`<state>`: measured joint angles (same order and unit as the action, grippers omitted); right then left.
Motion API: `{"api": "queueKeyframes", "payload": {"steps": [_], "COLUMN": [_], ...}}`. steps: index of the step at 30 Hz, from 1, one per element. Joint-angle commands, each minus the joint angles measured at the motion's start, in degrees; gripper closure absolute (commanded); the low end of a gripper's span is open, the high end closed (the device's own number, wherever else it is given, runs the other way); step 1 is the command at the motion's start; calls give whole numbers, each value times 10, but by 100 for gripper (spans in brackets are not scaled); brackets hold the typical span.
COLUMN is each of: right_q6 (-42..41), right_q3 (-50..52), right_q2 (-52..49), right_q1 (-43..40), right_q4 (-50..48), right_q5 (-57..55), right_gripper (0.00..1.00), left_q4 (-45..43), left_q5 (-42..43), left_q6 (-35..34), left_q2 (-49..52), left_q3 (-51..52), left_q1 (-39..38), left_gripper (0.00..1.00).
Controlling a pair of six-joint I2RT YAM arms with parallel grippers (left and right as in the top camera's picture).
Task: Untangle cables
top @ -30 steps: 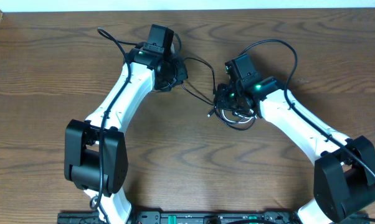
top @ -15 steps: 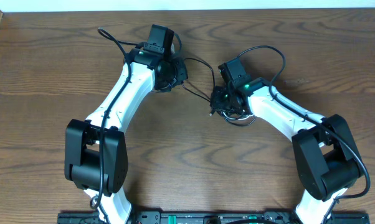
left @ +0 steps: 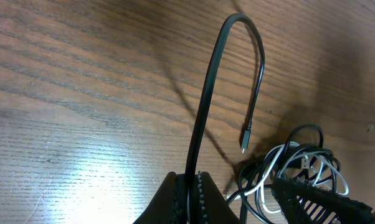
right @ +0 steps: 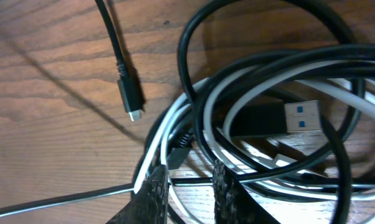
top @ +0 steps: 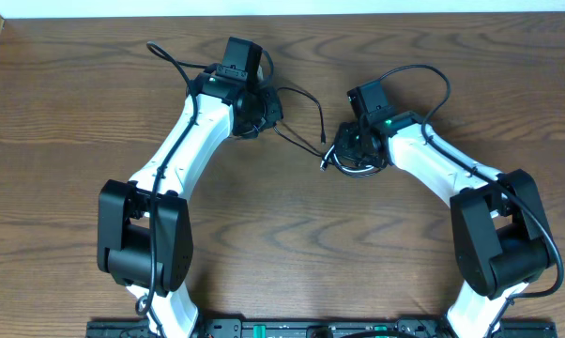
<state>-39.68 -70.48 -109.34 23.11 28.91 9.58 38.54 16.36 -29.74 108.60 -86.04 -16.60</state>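
Black cable (top: 321, 122) plug toward robot base (top: 292, 329)

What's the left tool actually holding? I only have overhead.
Observer: From the left wrist view, the left tool is shut on the black cable, which arches up out of it.
Operator: And that cable's end?
Observer: Its small plug sits clear of the tangle, outside the loops.
Operator: Is the right tool clamped yet?
Observer: From the right wrist view, no. The right tool stands part open over the tangle, with the white cable at its tips.
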Motion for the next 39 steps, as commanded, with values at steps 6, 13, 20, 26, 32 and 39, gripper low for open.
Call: {"api": "queueKeyframes", "payload": {"steps": [6,13,20,26,32,39], "right_q6": [50,31,16,8,3,3], "right_q3": [-7,-7,-7,-7,-7,-7], "right_q2": [-4,-5,-5,-13,-50,-68], "right_q1": [-17,-9,12,16,20,19], "right_q4": [-3,-49,-51,-52,-73,-110], "right_q5": [35,63,33,26,41,59], "right_gripper": [77,77,78,79,79,79], "left_q4": [0,0,0,0,0,0], "left_q5": [-6,-6,-6,-6,-6,-6], "left_q6": [4,4,4,4,4,4], "left_q2": [7,7,7,7,7,7], "left_q3": [3,3,3,3,3,3], "left_q1": [1,1,1,1,1,1], "left_gripper": [93,92,93,93,92,93]}}
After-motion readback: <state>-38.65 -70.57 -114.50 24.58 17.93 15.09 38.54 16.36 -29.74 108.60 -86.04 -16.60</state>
